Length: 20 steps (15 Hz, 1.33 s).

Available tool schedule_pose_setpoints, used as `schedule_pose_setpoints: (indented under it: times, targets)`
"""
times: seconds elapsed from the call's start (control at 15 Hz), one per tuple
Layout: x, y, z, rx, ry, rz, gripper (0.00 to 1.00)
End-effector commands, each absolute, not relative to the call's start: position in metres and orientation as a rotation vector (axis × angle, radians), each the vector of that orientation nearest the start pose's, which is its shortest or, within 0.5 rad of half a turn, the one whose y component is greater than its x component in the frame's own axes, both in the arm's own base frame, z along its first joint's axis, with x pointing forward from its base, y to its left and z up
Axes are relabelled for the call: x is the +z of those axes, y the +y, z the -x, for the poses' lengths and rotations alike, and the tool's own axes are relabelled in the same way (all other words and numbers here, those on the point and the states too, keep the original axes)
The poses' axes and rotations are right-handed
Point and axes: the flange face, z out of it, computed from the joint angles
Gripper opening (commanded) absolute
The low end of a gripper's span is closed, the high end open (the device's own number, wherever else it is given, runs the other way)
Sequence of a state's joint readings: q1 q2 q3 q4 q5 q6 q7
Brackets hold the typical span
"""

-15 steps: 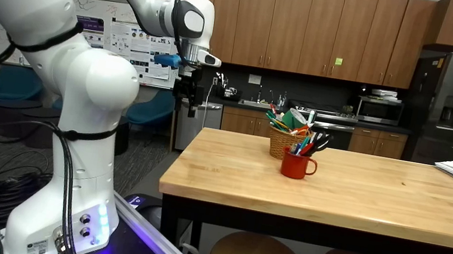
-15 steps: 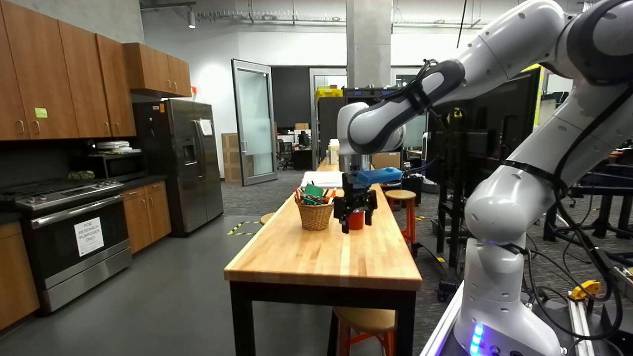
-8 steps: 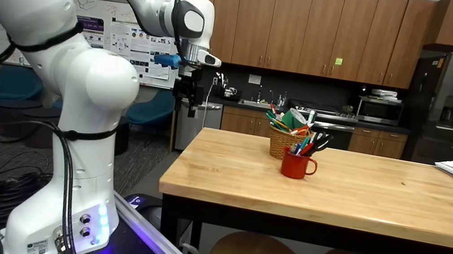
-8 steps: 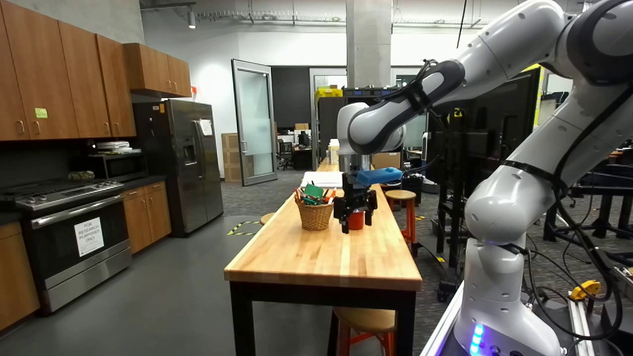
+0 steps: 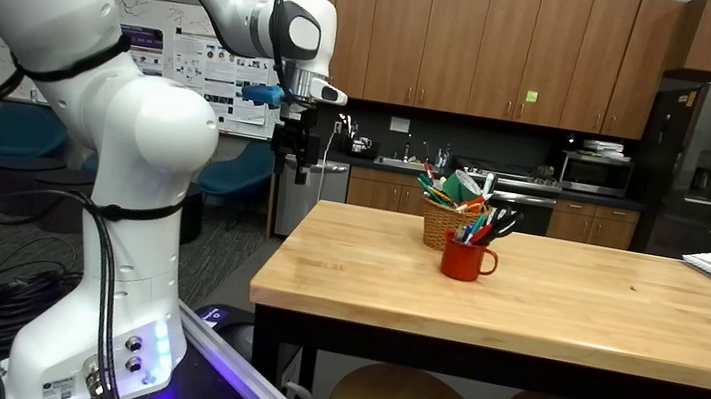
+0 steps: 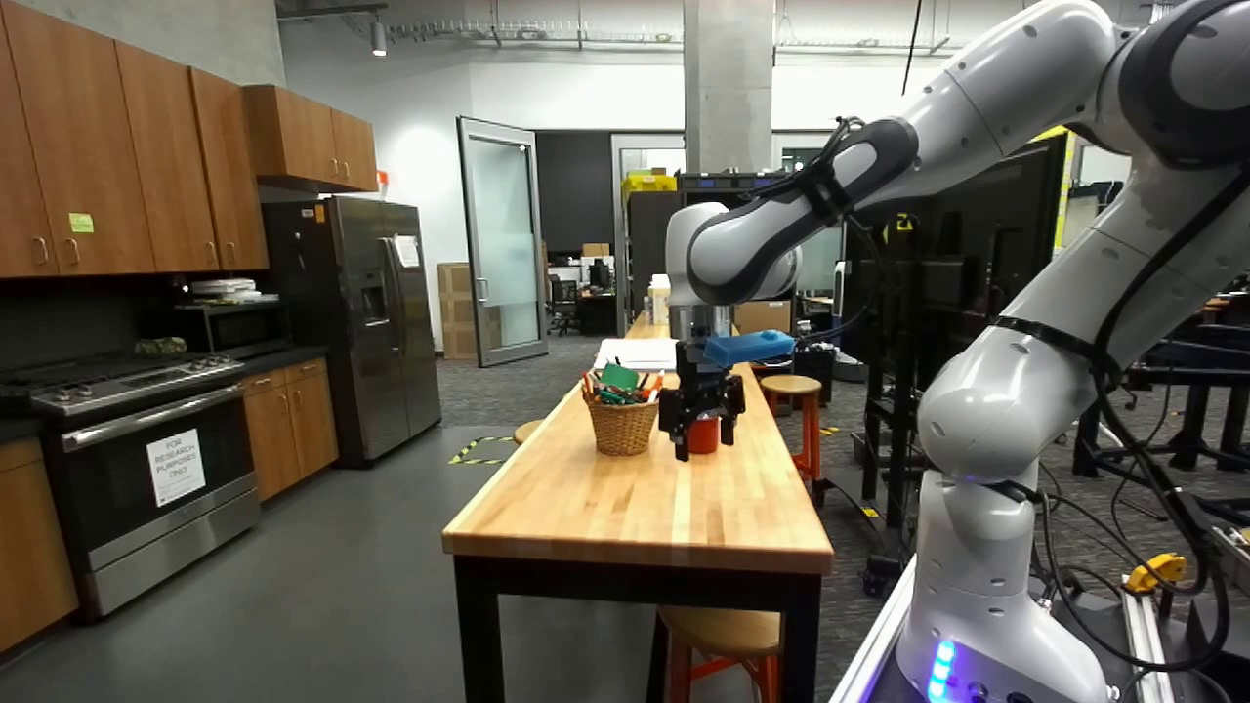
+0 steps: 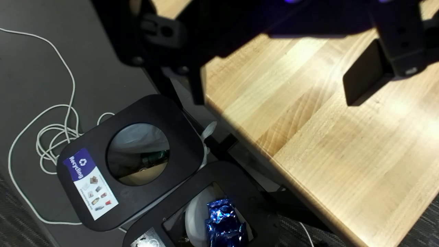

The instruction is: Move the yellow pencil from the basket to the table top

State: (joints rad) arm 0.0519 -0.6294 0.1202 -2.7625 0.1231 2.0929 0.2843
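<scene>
Tabletop (image 7: 343,147) ends — seemingly — beneath the spread hand (image 6: 704,444).

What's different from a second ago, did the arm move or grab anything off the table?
In both exterior views, nothing has visibly changed. The gripper stays where it was, open and holding nothing; the basket and the red mug stay put on the table top.

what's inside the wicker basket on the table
A green roll and several thin pens or pencils poke out of the basket. The weave hides their lower ends and anything lying deeper, so the bottom can't be seen.
</scene>
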Motion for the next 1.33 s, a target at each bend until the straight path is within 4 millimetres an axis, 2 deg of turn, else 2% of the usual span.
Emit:
schedule_pose_setpoints:
  times: [0.0,0.67,1.27]
  targets:
    - [0.391,0.059,-0.328,0.075,0.311,3.100,1.00]
    - [0.391,0.058,-0.329,0.070,0.310,3.103,1.00]
    - [0.405,0.038,-0.344,0.027,0.333,3.114,1.00]
